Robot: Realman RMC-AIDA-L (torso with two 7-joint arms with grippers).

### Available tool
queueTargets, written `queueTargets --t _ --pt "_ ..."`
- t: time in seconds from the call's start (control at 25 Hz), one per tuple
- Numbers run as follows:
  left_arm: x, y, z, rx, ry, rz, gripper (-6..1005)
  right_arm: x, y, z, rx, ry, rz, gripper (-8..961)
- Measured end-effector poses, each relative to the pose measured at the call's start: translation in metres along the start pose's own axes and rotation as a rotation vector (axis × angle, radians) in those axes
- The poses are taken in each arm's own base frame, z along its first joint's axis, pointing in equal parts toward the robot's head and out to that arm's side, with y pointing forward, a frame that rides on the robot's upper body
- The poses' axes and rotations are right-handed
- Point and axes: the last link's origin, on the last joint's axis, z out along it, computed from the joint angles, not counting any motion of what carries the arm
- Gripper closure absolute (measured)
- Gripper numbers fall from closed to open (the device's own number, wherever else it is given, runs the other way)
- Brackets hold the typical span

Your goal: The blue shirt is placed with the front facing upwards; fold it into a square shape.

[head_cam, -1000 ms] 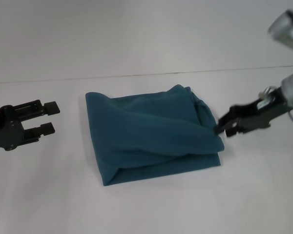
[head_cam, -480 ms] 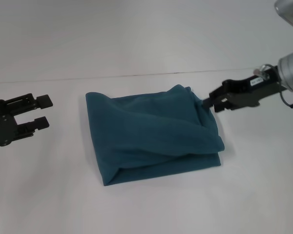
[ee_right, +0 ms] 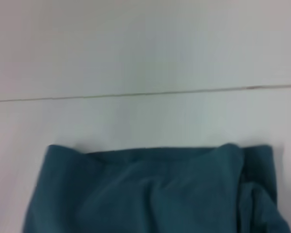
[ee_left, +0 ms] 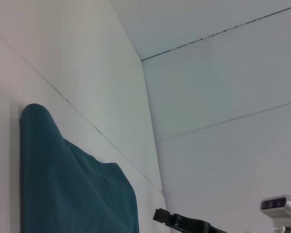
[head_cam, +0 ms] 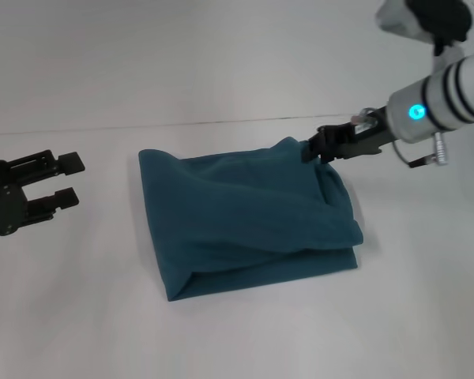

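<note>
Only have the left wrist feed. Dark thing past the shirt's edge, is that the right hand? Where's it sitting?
Observer: Yes. The head view puts the right hand at the far right corner of the blue shirt. I cannot tell whether it grips cloth.
Operator: Left hand?
Observer: The left hand is open, off the shirt's left side and apart from it, over the table.
Operator: Fold state?
Observer: Folded into a lumpy, roughly square bundle; no lettering shows.
</note>
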Motion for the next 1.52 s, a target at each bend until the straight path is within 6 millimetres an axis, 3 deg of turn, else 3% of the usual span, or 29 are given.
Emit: queueTargets --t 0.32,0.88,1.52 --pt "0.001 -0.001 0.001 0.004 0.007 -0.001 246 0.006 0.008 0.024 0.066 0.004 -0.041 615" --pt "-0.002 -0.001 0.005 -0.001 0.003 -0.004 247 0.008 0.003 0.030 0.097 -0.040 -0.030 650" --pt "-0.002 -0.003 0.005 0.006 0.012 -0.001 246 0.009 0.011 0.042 0.116 -0.058 -0.054 690"
